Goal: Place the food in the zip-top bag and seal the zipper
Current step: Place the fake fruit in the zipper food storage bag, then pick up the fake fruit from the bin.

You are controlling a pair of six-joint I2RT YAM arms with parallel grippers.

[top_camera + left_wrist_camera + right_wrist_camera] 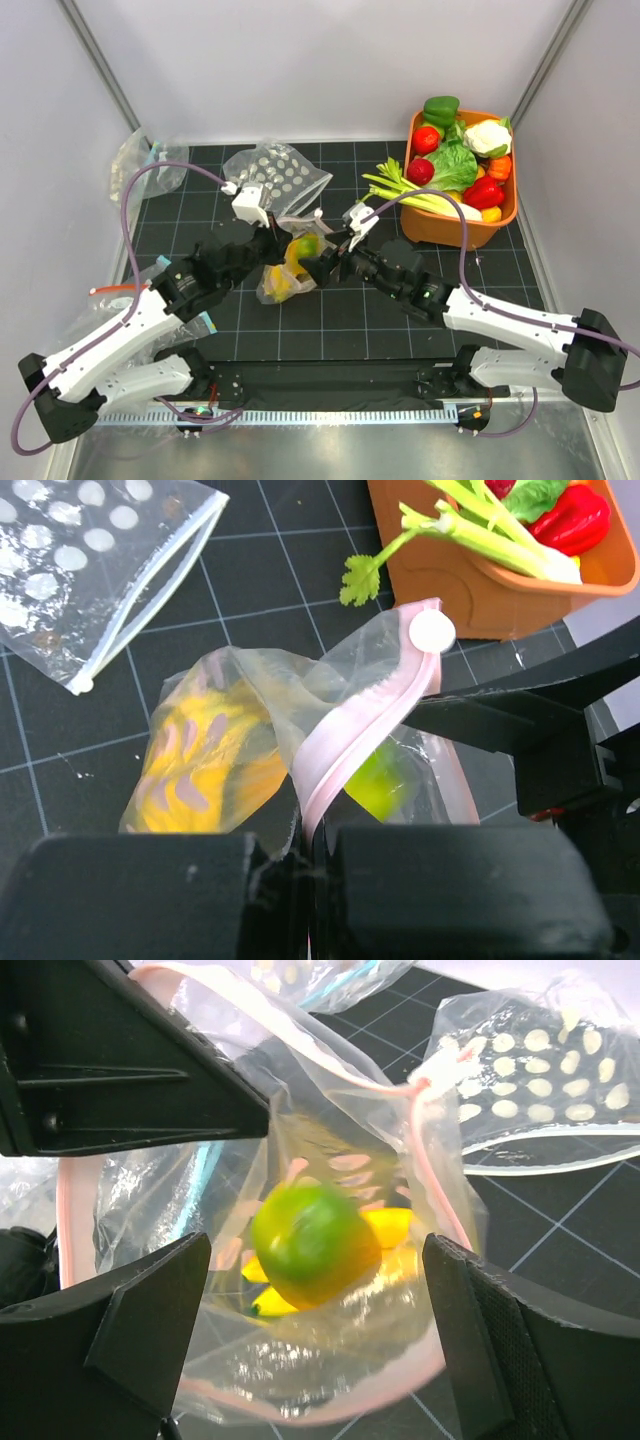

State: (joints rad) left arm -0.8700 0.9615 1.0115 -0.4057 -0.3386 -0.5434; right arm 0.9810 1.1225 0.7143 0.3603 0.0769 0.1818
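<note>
The zip-top bag (283, 272) hangs open between my grippers at the middle of the mat. My left gripper (310, 852) is shut on its pale pink zipper (360, 735) at one end of the mouth. My right gripper (318, 1300) is open, with its fingers on either side of the bag's mouth. Inside the bag are a yellow banana bunch (395, 1225) and a round green-and-yellow fruit (312, 1245), blurred. The banana also shows through the plastic in the left wrist view (200, 770). A red round fruit (420, 170) and the lettuce (455, 165) lie in the basket.
An orange basket (505, 215) at the back right holds celery (400, 190), cauliflower and peppers. A second dotted bag (275, 180) lies flat behind the held one. Plain clear bags lie at the far left (140, 165) and by the left arm (115, 300).
</note>
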